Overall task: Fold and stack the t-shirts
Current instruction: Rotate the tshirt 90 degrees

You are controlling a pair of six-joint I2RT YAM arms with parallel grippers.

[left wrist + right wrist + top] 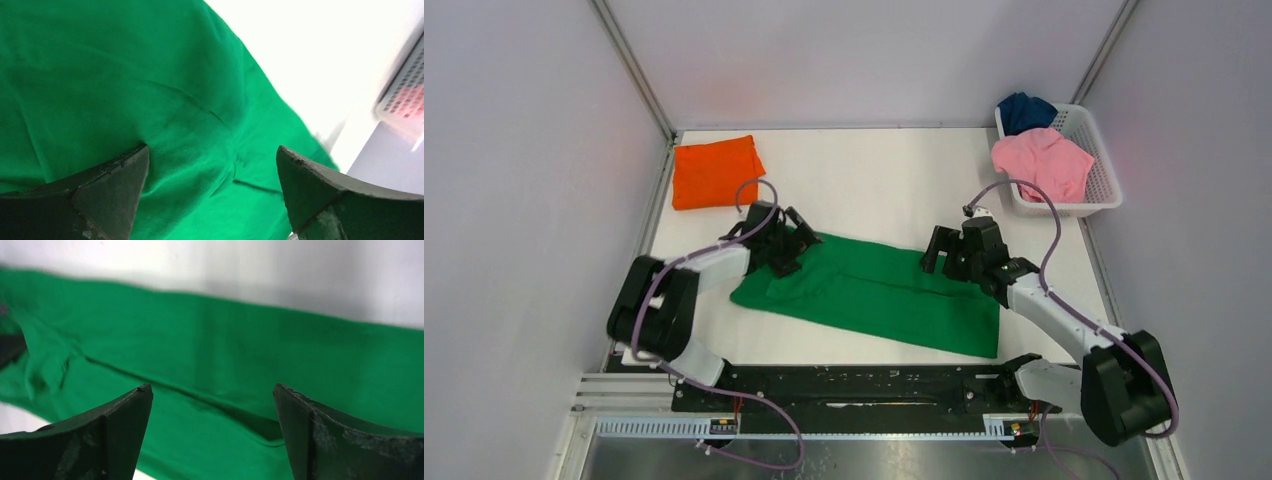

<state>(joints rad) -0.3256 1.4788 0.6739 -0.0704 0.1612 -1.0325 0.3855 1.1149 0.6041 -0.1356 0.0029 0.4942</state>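
Observation:
A bright green t-shirt (874,295) lies folded into a long strip across the middle of the table. It fills the left wrist view (150,100) and the right wrist view (225,350). My left gripper (792,240) is open, just above the strip's left end. My right gripper (941,252) is open over the strip's upper right part. Neither holds cloth. An orange t-shirt (714,171), folded to a square, lies at the back left. A pink t-shirt (1044,160) and a navy one (1026,110) sit in the basket.
A white slatted basket (1104,185) stands at the back right; its corner shows in the left wrist view (405,95). Grey walls enclose the white table (874,170) on three sides. A black rail runs along the near edge.

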